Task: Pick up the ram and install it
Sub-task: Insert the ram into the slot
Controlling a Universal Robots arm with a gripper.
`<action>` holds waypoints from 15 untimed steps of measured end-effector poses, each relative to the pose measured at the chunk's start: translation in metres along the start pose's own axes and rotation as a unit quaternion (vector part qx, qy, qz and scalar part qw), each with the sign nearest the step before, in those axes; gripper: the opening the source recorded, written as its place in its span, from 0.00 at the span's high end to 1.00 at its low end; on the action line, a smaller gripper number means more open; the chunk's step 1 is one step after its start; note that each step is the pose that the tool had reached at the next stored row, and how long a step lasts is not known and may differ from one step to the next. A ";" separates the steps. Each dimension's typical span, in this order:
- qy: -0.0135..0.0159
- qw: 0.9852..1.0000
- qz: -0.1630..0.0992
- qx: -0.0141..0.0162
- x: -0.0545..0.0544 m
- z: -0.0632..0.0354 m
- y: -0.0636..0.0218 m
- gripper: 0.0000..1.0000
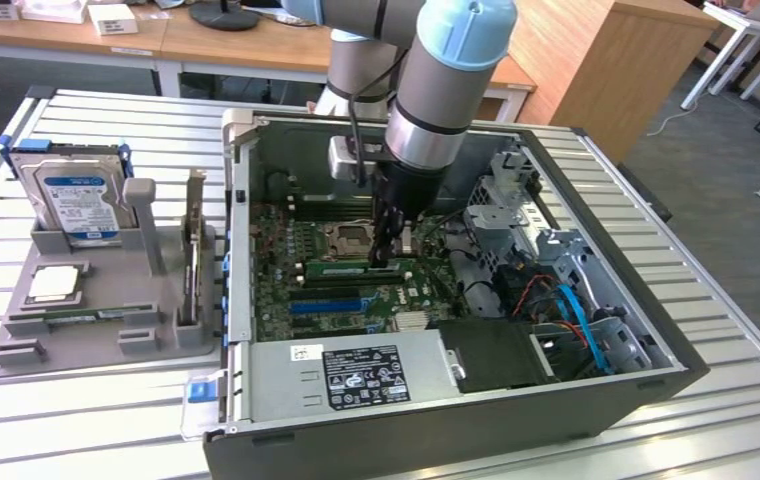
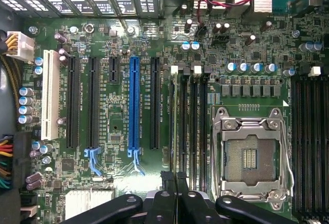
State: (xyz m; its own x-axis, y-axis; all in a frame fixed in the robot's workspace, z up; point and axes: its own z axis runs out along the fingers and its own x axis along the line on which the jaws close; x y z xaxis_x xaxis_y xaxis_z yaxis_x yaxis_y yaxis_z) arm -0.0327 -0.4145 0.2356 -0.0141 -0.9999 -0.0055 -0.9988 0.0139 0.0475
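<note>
Reaching down into the open computer case (image 1: 394,440), in the exterior view the arm sets the gripper (image 1: 384,256) low over the motherboard (image 1: 287,300), just beside the empty processor socket (image 1: 351,238). The claw is narrow, its two fingers drawn together. The ram (image 1: 344,268) stands on edge in a slot on the board, green with a pale label, running from the fingertips toward the exterior view's left. The fingertips meet its top edge at one end; whether they pinch it or only rest on it cannot be told. A grey fixture (image 1: 100,345) on the table (image 1: 727,400) beside the case holds a hard drive (image 1: 80,200) upright.

Looking straight down on the board, the wrist view shows the gripper (image 2: 176,176) with its black fingers (image 2: 168,185) pressed close, directly over the bank of black memory slots (image 2: 193,126). These slots lie between a long blue expansion slot (image 2: 134,108) and the metal-framed processor socket (image 2: 252,154). Seen edge-on here, the ram cannot be told apart from the slots.
</note>
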 end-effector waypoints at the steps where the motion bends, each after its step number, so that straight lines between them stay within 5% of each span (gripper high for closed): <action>1: 0.000 1.000 0.000 0.000 0.000 0.0000 0.0000 0.88; 15: 0.000 1.000 0.000 0.000 0.000 0.0015 0.0002 0.88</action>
State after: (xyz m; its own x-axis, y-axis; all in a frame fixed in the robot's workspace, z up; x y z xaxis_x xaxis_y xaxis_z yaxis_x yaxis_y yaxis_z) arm -0.0329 -0.4145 0.2342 -0.0142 -0.9999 -0.0057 -0.9988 0.0139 0.0474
